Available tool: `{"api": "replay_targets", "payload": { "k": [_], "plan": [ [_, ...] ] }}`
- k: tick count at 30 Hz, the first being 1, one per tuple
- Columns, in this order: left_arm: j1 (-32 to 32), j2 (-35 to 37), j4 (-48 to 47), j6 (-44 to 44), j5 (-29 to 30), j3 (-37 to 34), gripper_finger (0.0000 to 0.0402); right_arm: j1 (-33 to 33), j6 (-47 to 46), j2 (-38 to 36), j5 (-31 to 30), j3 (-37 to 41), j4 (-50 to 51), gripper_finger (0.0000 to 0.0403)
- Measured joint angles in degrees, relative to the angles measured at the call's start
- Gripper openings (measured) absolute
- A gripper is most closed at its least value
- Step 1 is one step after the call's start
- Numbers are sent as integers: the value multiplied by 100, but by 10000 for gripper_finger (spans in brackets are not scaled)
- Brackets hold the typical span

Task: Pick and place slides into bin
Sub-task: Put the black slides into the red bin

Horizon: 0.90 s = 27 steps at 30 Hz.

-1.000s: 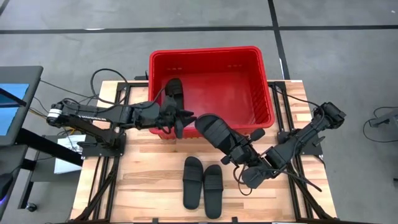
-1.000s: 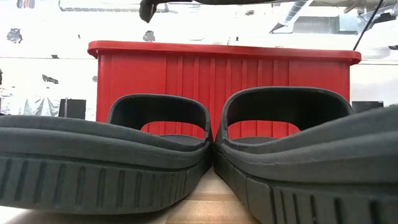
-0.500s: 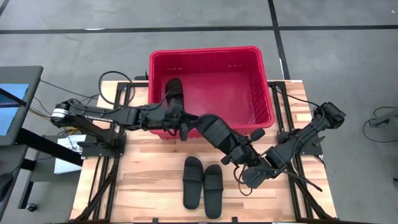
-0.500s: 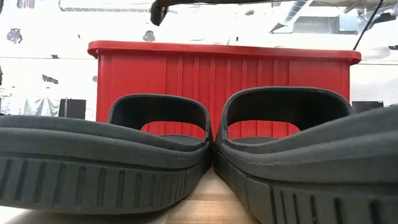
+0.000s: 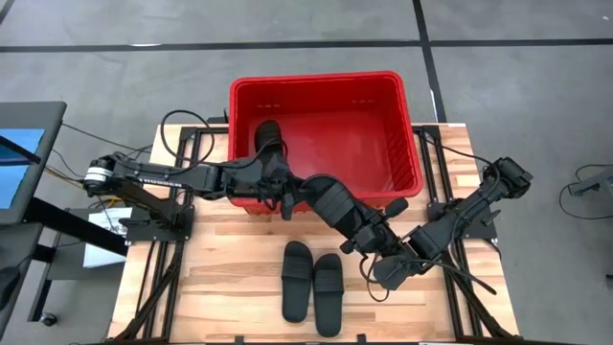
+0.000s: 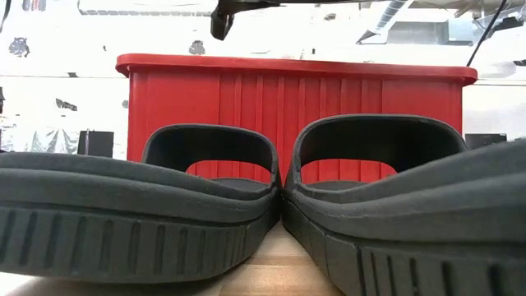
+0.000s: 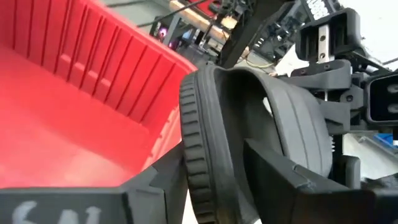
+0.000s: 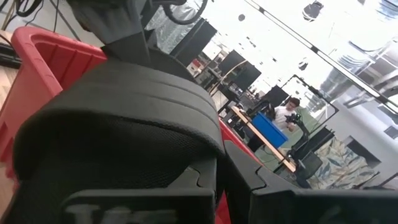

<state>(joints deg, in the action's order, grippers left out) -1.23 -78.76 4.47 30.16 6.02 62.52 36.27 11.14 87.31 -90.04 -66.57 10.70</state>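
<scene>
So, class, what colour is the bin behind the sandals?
Red; the bin shows best in the high view.

The bin (image 5: 397,125) is open across its right half; one slide (image 5: 267,135) lies at its left wall. Both arms crowd the bin's front rim, and two slides (image 5: 312,281) sit on the front tabletop (image 5: 225,278).

Seen from above: bin (image 5: 324,86) at the table's (image 5: 230,278) far edge, one slide (image 5: 266,137) inside by its left wall. At the bin's near rim, a second slide (image 5: 335,205) raised off the table between the two grippers, left gripper (image 5: 285,195) at its far-left end, right gripper (image 5: 375,235) clamped on its near-right end, left arm reaching in from the table's left side and right arm from the near right. Near the table's front edge, a pair of slides (image 5: 313,285) flat and side by side, touching, well apart from the bin.
</scene>
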Motion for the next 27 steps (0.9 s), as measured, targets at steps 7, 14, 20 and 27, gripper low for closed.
{"api": "replay_targets", "payload": {
  "k": [7,14,20,27],
  "plan": [
    [7,0,9,-204,-13,0,31,2,0,2,22,0,17,0],
    [-1,0,28,-492,130,0,30,0,2,4,20,0,16,0],
    [0,47,109,-592,82,0,30,0,4,4,15,0,39,12],
    [0,330,-219,-872,75,257,30,-2,-12,0,-29,-2,39,56]
  ]
}}
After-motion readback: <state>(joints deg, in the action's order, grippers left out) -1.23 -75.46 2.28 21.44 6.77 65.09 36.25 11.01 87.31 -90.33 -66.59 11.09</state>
